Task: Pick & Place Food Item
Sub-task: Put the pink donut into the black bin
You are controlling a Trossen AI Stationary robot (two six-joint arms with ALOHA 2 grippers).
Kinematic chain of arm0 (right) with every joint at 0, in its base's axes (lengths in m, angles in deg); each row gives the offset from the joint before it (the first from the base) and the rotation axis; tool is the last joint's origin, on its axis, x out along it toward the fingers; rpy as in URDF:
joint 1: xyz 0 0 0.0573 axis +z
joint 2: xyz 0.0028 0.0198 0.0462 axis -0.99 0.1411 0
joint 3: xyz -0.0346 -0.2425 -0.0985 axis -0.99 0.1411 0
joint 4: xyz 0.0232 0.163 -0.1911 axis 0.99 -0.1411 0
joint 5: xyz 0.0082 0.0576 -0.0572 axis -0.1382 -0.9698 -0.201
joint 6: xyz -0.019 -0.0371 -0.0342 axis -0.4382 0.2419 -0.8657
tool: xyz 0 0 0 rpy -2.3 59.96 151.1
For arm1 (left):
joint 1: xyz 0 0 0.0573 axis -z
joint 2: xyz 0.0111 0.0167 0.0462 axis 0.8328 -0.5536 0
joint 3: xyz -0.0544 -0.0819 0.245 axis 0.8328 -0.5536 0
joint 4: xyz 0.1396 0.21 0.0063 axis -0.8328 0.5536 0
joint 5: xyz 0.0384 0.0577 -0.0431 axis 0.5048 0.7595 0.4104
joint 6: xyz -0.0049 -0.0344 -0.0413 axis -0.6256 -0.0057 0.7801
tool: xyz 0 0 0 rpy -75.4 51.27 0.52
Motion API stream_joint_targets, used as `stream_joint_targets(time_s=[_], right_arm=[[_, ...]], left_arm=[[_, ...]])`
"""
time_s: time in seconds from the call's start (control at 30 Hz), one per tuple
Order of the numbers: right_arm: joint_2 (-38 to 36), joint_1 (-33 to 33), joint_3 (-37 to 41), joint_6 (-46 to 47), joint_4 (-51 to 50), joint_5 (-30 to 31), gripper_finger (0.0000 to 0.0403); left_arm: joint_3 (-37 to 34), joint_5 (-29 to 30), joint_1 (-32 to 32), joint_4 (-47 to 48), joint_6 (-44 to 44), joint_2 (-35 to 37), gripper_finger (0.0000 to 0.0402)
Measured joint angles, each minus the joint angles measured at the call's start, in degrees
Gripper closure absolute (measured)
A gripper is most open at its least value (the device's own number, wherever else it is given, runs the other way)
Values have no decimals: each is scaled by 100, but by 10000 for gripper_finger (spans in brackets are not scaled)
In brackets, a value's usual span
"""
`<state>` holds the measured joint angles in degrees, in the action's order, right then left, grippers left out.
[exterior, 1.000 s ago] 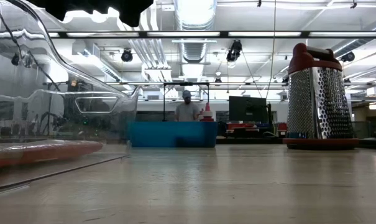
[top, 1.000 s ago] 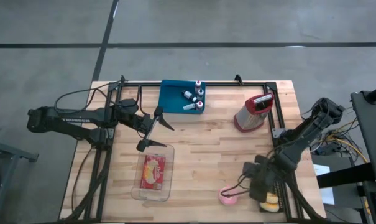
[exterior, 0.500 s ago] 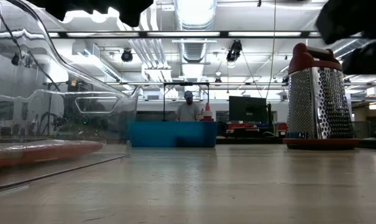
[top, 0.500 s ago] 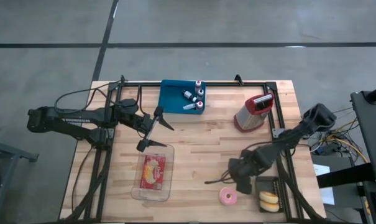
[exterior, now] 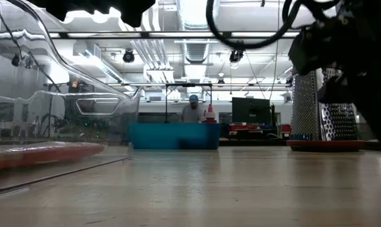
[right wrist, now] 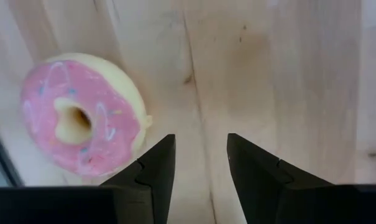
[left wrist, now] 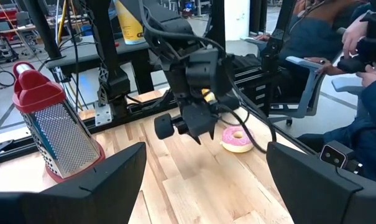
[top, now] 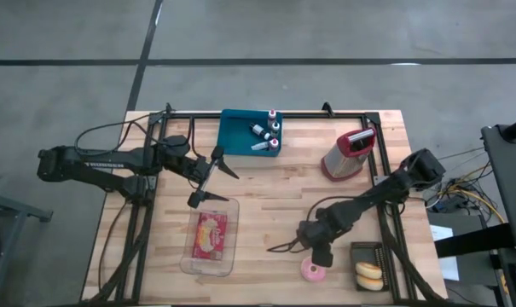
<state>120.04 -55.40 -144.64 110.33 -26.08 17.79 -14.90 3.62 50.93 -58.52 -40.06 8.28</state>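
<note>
Wooden butcher-block worktop (top: pixel 275 196) is bordered by a black metal frame along its far and side edges, and its middle stretch is bare between the objects. A blue plastic bin of small bottles (top: pixel 249 133) sits at the far edge, a red-topped steel box grater (top: pixel 346 154) stands far right, and a clear plastic container holding a red-and-yellow food packet (top: pixel 211 238) lies near left. At the near right, a pink-frosted ring doughnut (top: pixel 313 270) lies flat on the wood, close to the near edge, with a dark tray carrying two yellow doughnuts (top: pixel 370 266) just to its right.

Reaching in from the right side, the right arm stretches low and diagonally across the worktop, its right gripper (top: pixel 319 252) angled down just above and beside the pink doughnut; its fingers (right wrist: pixel 153 174) stand slightly apart with bare wood between them, holding nothing. From the left, the other arm extends level over the far left area, the left gripper (top: pixel 208 181) spread wide and empty above the container's far end.
</note>
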Motion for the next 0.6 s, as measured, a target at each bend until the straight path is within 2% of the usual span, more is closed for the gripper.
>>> stream_joint_targets(time_s=[0.2,0.33,0.43,0.6], right_arm=[[-283,-24,26,-449,-73,105,262],[-447,-279,31,-1186,-665,-60,262],[-502,-783,127,-1525,-595,-739,262],[-502,-1617,208,-2705,-589,-1815,262]], left_arm=[[0,-1,0,2,0,0,62],[-2,0,1,2,0,0,62],[-2,1,0,2,0,0,62],[-1,0,2,2,0,0,62]])
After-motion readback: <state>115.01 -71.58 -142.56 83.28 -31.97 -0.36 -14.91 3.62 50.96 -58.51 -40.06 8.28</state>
